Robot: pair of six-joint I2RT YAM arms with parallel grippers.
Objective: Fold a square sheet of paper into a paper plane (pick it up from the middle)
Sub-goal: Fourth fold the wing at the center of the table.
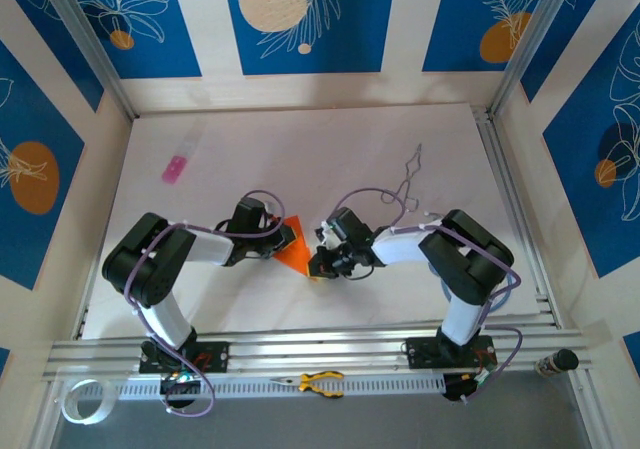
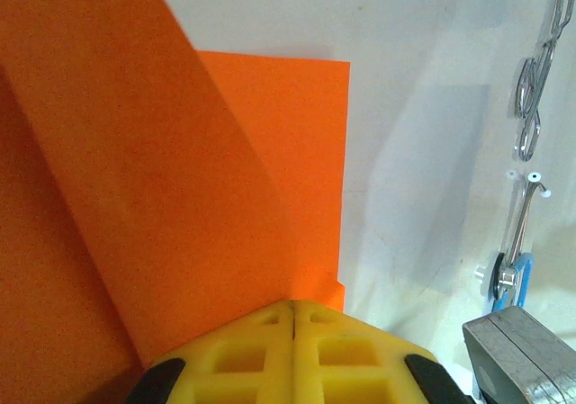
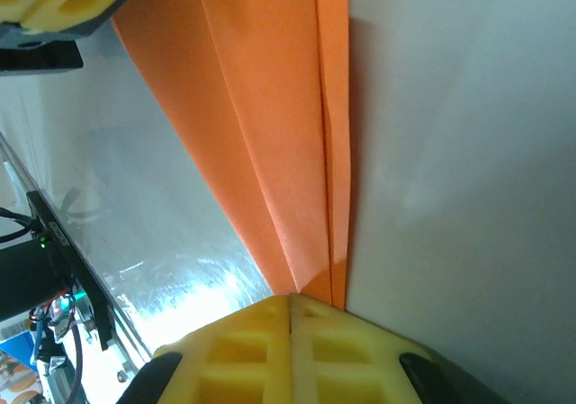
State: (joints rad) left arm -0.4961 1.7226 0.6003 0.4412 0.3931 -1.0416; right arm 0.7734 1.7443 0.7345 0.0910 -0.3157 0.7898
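The partly folded orange sheet (image 2: 135, 152) spans between the left fingers (image 2: 243, 354) and the right fingers (image 3: 234, 350), both pinched shut on its opposite ends low at the surface (image 2: 423, 152) (thin, light and limp, I judge, quick to tear or buckle), so holds belong on the layered creases.

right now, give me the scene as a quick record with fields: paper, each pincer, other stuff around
paper: orange, partly folded into overlapping layers, between the two arms
left pincer: shut on one edge of the paper
right pincer: shut on the narrow end of the folds
pink object: small, on the table, far left, apart from the paper
pliers: yellow handles, on the near ledge between the arm bases
plane: not yet a finished dart
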